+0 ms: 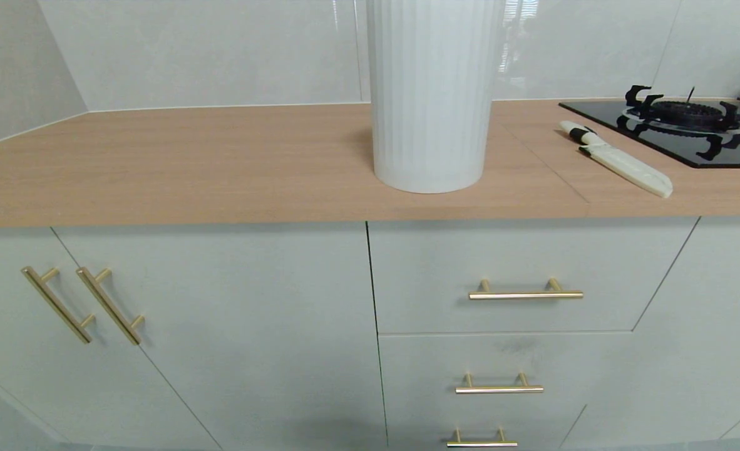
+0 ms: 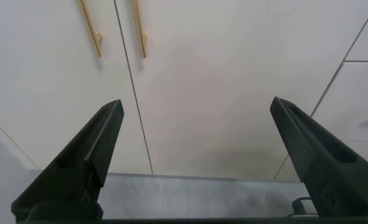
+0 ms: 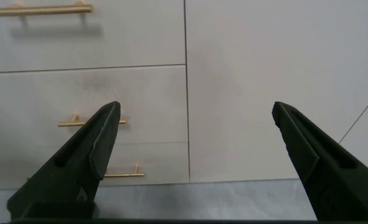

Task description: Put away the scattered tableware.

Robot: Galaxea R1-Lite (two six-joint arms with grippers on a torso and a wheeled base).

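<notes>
- Left gripper point(image 2: 196, 102): both dark fingers are spread wide, with nothing between them. It faces the pale cabinet doors, low down near the grey floor; the two vertical gold door handles point(image 2: 139, 28) lie ahead of it.
- Right gripper point(image 3: 195, 106): fingers likewise spread wide and holding nothing. It faces the drawer stack, with the gold drawer handles point(image 3: 91, 122) ahead of one finger.
- Knife point(image 1: 617, 160): lies flat on the wooden countertop point(image 1: 188, 163), toward the robot's right. Its pale blade points toward the counter's front edge, and its black-and-white handle points toward the back. It sits just beside the near corner of the black gas hob point(image 1: 689, 128), not touching it.
- Ribbed white container point(image 1: 431, 94): stands upright on the countertop, about mid-width, well apart from the knife. Its top runs out of view.
- Cabinetry: three drawers sit below the container, each with a horizontal gold bar; the top drawer handle point(image 1: 525, 293) is the longest. All fronts appear closed.
</notes>
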